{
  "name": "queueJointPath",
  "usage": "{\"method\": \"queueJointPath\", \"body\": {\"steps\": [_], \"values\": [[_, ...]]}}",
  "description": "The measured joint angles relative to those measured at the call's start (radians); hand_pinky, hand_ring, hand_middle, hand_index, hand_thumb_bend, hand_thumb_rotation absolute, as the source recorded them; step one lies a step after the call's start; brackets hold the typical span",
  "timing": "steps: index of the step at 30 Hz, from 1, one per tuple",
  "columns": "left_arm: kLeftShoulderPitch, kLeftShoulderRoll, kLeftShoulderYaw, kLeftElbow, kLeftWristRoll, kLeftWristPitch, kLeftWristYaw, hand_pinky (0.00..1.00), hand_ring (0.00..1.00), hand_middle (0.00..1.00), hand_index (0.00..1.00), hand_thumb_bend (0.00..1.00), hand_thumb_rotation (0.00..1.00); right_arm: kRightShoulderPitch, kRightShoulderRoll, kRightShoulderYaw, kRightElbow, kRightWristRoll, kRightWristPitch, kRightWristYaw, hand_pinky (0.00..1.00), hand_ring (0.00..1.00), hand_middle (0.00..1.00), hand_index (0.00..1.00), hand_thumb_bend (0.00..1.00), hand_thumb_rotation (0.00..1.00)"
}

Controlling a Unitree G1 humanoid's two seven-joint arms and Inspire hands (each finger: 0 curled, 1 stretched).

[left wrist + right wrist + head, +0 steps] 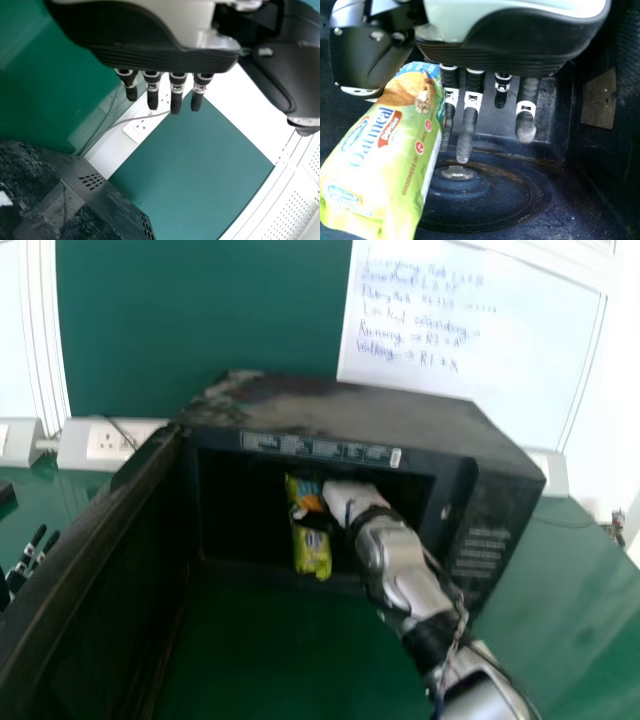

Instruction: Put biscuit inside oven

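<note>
Inside the mouth of the oven [330, 405]: one biscuit packet [312, 555], yellow-green with blue and orange areas, long side running roughly up and down at a slight tilt. Whether its lower end touches the oven floor cannot be told.

At the same opening: right robot hand [347, 498], partly closed, its thumb across the packet and its fingers extended, the packet pinched between; the arm enters from the oven's front right. Right wrist view of the oven interior: dark, worn walls, a tan rectangular patch [599, 100] on one wall, and a pale hub [457, 173] amid a round, stained recess in the floor, near the fingers [466, 135].

To the oven's left side: its door [85, 550], standing wide open and reaching towards the viewer. Left of that door: left robot hand [38, 538], open and holding nothing; the left wrist view gives the same robot hand [160, 57] with straight fingers, well apart from the packet.

On the oven's front, above the opening: a printed strip [320, 448]. Below and around the oven: green tabletop [585, 570].

Behind the oven: dark green panel [200, 315]; at the right of the panel, a whiteboard [510, 350] with handwriting. Behind the oven, to the left: a white socket unit [110, 443] with a thin cable [122, 432].
</note>
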Motion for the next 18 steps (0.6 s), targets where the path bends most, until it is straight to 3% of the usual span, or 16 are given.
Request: {"method": "queueJointPath", "body": {"steps": [6, 7, 10, 18], "values": [[0.003, 0.000, 0.000, -0.001, 0.000, 0.000, 0.001, 0.88, 0.92, 0.94, 0.98, 0.86, 0.22, -0.021, 0.014, 0.015, 0.098, 0.023, -0.045, -0.073, 0.09, 0.17, 0.47, 0.49, 0.53, 0.00], [0.004, 0.000, 0.000, -0.004, -0.001, 0.001, 0.005, 0.88, 0.92, 0.94, 0.98, 0.86, 0.21, -0.032, 0.017, 0.020, 0.123, 0.026, -0.057, -0.092, 0.09, 0.16, 0.47, 0.64, 0.55, 0.00], [0.006, 0.000, 0.000, -0.013, -0.002, 0.001, 0.008, 0.88, 0.92, 0.94, 0.98, 0.85, 0.22, -0.059, 0.030, 0.031, 0.187, 0.029, -0.076, -0.132, 0.09, 0.16, 0.47, 0.75, 0.56, 0.00], [0.014, 0.000, 0.000, -0.022, -0.012, 0.003, 0.011, 0.89, 0.93, 0.95, 0.99, 0.86, 0.23, -0.128, 0.049, 0.064, 0.334, 0.031, -0.099, -0.170, 0.09, 0.16, 0.47, 0.74, 0.57, 0.00]]}}
